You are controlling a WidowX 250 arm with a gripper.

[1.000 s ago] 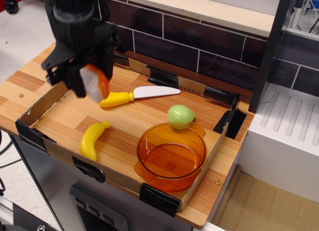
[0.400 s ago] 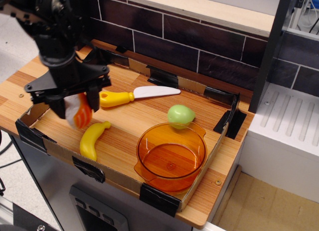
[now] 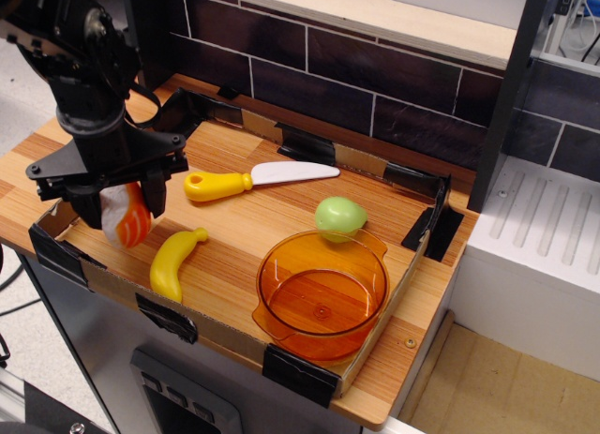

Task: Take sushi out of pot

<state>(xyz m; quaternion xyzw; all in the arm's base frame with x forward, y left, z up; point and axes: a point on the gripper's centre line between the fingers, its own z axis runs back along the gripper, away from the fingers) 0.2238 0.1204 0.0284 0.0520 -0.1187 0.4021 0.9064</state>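
The sushi [image 3: 127, 217], a white rice lump with an orange strip, is held between my black gripper's [image 3: 122, 202] fingers low over the front-left corner of the cardboard tray, just left of the banana. I cannot tell whether it touches the tray floor. The orange translucent pot [image 3: 322, 294] stands at the tray's front right with nothing in it, far to the right of the gripper. The gripper is shut on the sushi.
A yellow banana [image 3: 175, 261] lies right of the sushi. A yellow-handled toy knife [image 3: 251, 179] lies mid-tray. A green round fruit [image 3: 339, 217] touches the pot's back rim. The cardboard tray wall [image 3: 60, 217] is close to the gripper's left. A brick wall stands behind.
The gripper has carried the sushi down and to the left, from above the knife handle to low over the tray's front-left corner. The pot, banana, knife and fruit have not moved.
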